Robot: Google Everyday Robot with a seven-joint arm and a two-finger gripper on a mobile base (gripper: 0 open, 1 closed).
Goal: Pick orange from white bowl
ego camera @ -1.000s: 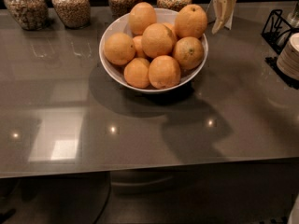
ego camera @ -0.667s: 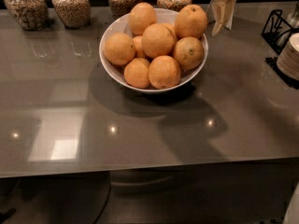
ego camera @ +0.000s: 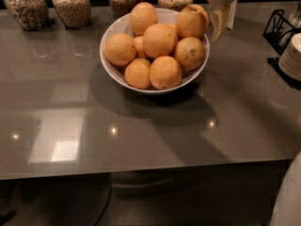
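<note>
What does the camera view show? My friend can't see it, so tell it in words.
A white bowl piled with oranges sits on a gray table, and the robot's claw hangs beside the bowl's far right rim. Four glass jars of grain line the back edge.

Pale claw (ego camera: 220, 21), upper right of view, pointing downward
</note>
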